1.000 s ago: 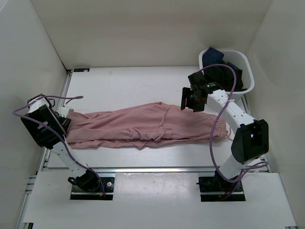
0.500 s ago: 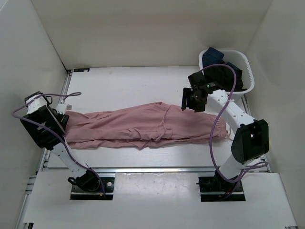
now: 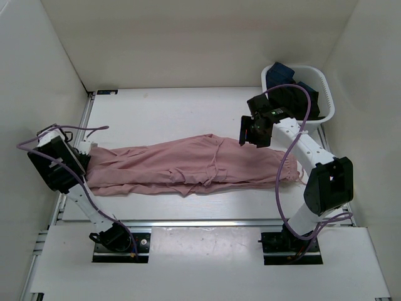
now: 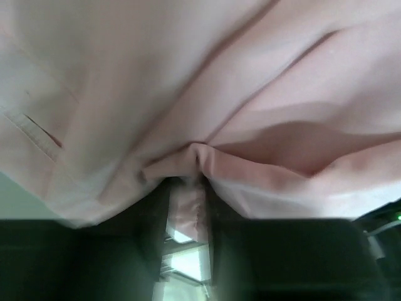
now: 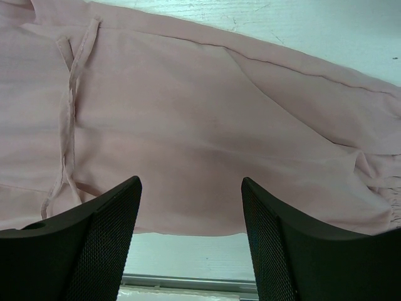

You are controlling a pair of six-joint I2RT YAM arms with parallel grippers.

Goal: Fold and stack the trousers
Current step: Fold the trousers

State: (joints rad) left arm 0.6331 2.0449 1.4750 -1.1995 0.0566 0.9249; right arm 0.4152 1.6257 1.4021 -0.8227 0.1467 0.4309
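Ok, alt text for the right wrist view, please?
The right gripper, jaws wide open and empty, hovers over dusty-pink trousers spread on a white table. A drawstring trails on the picture's left side; a gathered elastic edge shows at its far right.

The left claw [image 4: 187,202] is dark, in front of the trousers [image 4: 250,94]. The right wrist view crops both garment ends.
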